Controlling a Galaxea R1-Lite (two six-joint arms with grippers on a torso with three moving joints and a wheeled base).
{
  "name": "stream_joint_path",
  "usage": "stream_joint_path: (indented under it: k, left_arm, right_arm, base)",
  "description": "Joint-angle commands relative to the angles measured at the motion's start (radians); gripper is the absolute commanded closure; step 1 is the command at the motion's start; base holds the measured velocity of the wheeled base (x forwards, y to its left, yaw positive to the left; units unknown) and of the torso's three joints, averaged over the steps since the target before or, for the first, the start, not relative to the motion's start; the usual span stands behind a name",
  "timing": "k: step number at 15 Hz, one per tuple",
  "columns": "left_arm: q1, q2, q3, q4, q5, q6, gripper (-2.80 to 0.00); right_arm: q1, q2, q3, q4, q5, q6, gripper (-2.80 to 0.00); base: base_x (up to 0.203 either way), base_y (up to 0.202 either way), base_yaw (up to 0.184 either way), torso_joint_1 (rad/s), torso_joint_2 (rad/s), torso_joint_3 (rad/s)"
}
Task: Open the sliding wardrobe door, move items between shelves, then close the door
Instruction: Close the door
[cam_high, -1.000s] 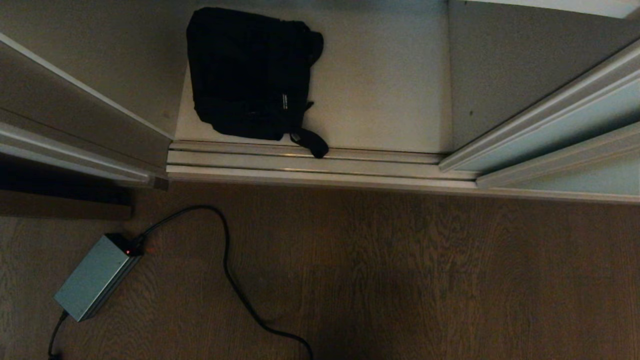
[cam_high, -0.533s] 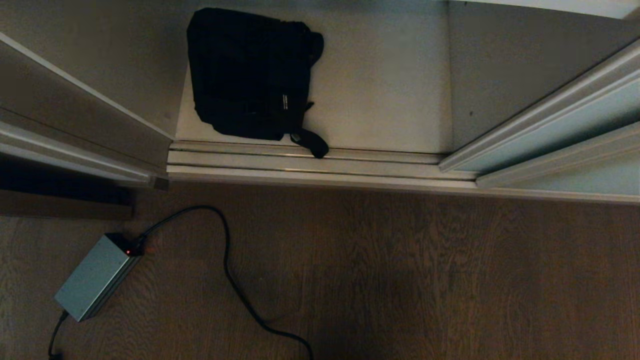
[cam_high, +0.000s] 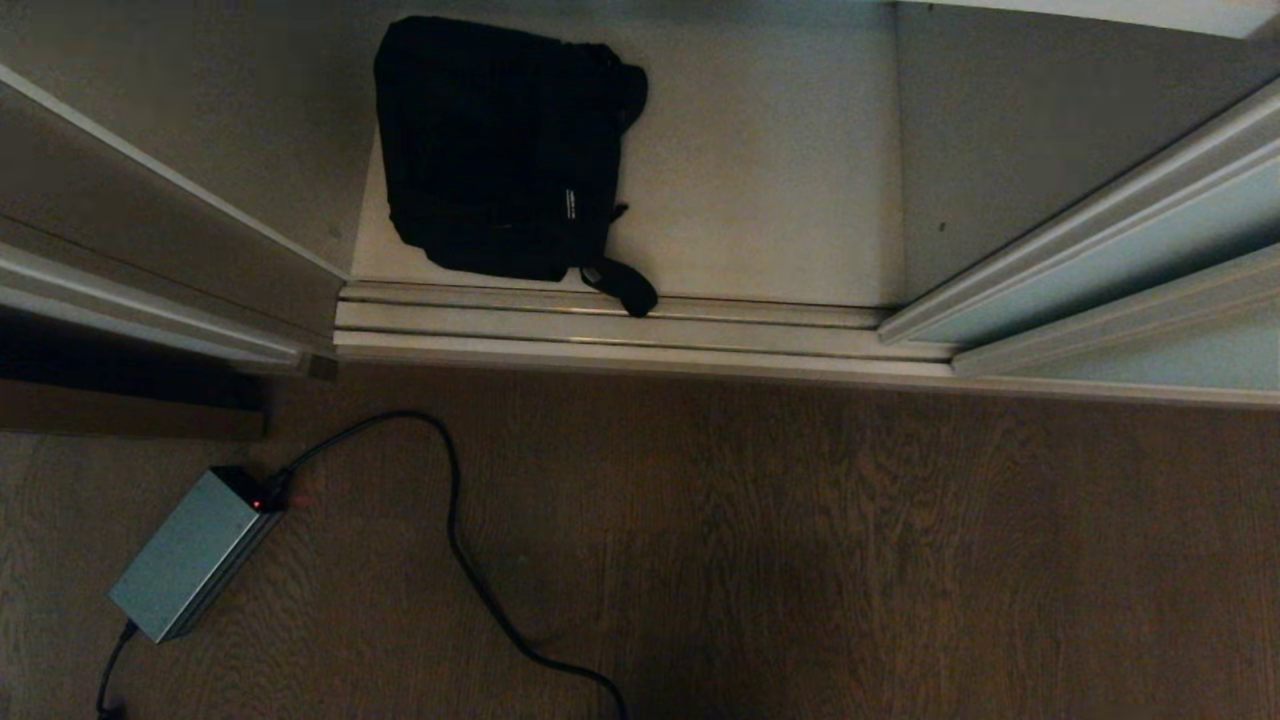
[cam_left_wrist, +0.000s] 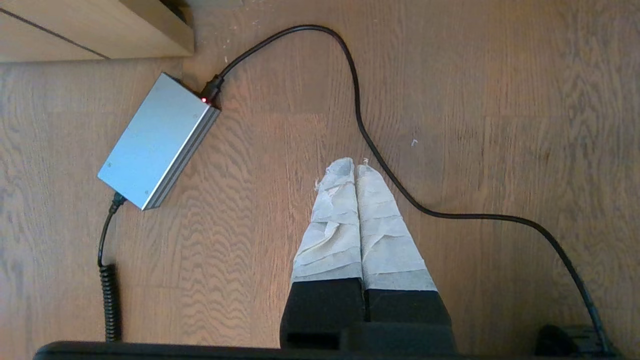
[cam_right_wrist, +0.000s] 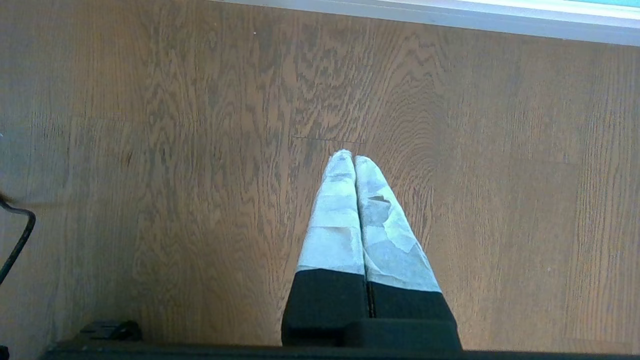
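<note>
Wardrobe stands open, black bag waiting on the bottom shelf

The sliding wardrobe door (cam_high: 1120, 255) is pushed aside to the right, baring the shelf (cam_high: 760, 180) where the black bag (cam_high: 495, 150) lies, its strap trailing onto the door track (cam_high: 620, 325), likely to snag. Left gripper (cam_left_wrist: 355, 167) and right gripper (cam_right_wrist: 348, 157) hang over the wooden floor (cam_high: 850, 550), fingers pressed together, holding nothing.

A black bag (cam_high: 500, 150) lies on the white shelf (cam_high: 780, 180); a power brick (cam_high: 190, 565) and its cable (cam_high: 455, 530) lie on the wooden floor (cam_high: 850, 560).
</note>
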Motion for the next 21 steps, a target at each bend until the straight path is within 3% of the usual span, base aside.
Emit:
stream_joint_path:
  k: [1,7,21]
  left_arm:
    - [-0.001,0.007,-0.001,0.002,0.001,0.005,0.00]
    - [0.000,0.007,-0.001,0.006,0.002,0.013,0.00]
    - [0.000,0.007,0.001,0.003,0.002,0.003,0.00]
  right_arm:
    - [0.000,-0.002,0.000,0.000,-0.001,0.000,0.00]
    - [0.000,-0.002,0.000,0.000,-0.001,0.000,0.00]
    - [0.000,-0.002,0.001,0.000,-0.001,0.000,0.00]
  base:
    - [0.000,0.000,0.000,0.000,0.00,0.000]
    - [0.000,0.000,0.000,0.001,0.00,0.026]
    - [0.000,0.000,0.000,0.003,0.00,0.195]
